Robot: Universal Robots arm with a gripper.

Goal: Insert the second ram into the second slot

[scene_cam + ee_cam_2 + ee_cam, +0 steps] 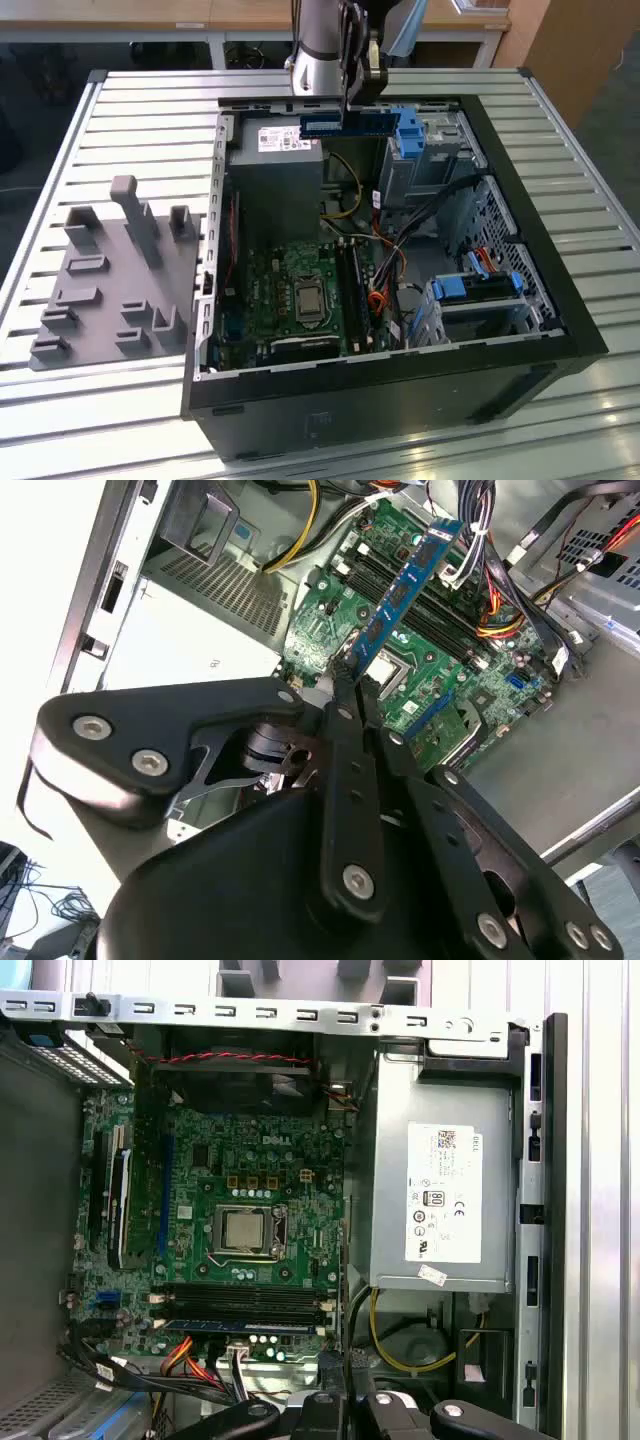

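Blue and thin, the second ram [325, 124] is held clamped in the hand [353, 108] above the open computer case [400, 380], well clear of the memory slots [352, 295]. The carry-over step is judged in hand. Seating calls for its edge to be aligned with the second slot.
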